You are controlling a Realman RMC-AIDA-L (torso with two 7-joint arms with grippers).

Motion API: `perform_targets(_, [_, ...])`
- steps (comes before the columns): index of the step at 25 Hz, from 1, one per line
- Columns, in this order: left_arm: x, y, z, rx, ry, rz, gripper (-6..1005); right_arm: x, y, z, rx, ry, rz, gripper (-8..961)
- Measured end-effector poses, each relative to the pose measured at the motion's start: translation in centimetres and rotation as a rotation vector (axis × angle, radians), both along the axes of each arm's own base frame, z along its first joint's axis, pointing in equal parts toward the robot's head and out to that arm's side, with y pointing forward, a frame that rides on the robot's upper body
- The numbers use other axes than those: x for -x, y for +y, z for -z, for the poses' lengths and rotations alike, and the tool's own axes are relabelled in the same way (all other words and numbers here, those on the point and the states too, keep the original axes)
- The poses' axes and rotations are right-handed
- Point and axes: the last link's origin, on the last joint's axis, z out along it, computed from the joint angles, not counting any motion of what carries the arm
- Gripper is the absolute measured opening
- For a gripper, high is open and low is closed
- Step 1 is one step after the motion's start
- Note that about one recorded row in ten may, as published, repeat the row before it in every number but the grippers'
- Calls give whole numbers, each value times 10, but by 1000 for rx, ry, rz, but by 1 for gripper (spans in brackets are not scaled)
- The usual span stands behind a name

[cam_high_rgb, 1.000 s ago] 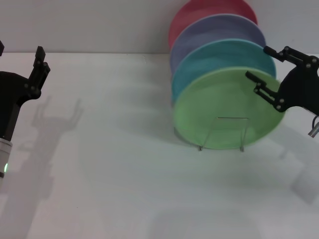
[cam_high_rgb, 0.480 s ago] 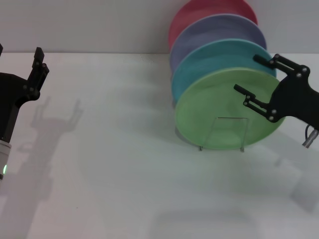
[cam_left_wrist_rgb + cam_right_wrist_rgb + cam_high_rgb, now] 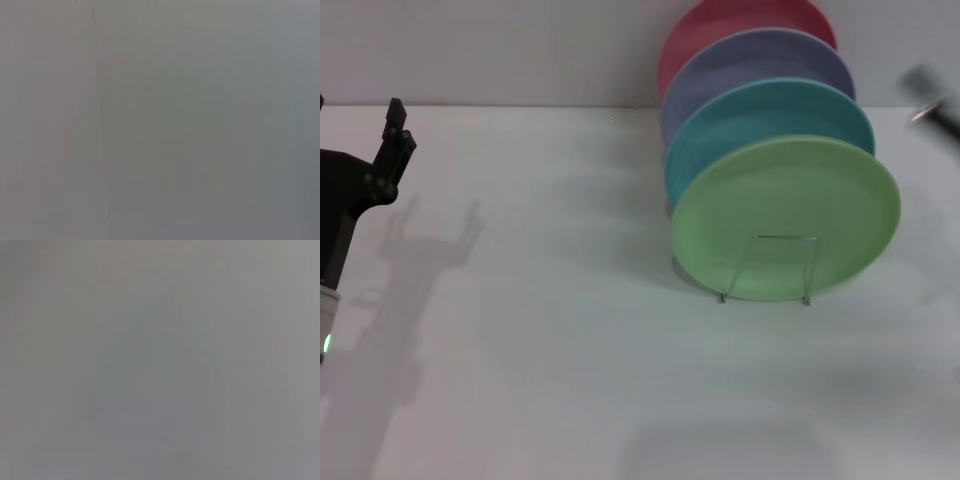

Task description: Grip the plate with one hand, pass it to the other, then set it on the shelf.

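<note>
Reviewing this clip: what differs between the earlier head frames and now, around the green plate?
The right tool, earlier partly open in front of the green plate, has pulled away up and to the right; only a blurred bit shows at the frame edge. The plate stands free in the wire rack, as before. The other plates and the left tool stayed put.

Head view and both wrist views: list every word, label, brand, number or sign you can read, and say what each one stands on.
None can be read.
The light green plate, the three plates behind it, the wire rack and the white table carry no print.
The left gripper shows no label.
Both wrist views are blank grey.
</note>
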Motion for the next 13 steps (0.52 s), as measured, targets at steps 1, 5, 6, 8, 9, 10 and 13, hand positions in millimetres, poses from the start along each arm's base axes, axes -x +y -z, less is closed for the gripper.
perform_targets(1, [0, 0, 0, -2, 0, 0, 806, -8, -2, -9, -52, 81, 35, 779])
perform_targets(5, [3, -3, -1, -11, 0, -8, 806, -64, -19, -49, -313, 533, 255, 839])
perform_targets(6, [5, -3, -2, -13, -1, -17, 806, -78, -25, -53, -356, 622, 305, 839])
perform_targets(8, [6, -4, -2, -14, -1, -24, 806, -101, -39, -61, -444, 758, 380, 838])
perform_targets(9, [6, -4, -2, -14, -1, -24, 806, -108, -45, -64, -478, 784, 400, 838])
perform_targets(10, [7, -4, -3, -16, 0, -28, 806, -112, -50, -65, -499, 795, 412, 838])
perform_targets(13, [12, -3, -3, -13, 24, -39, 806, -115, -58, -64, -503, 779, 422, 839])
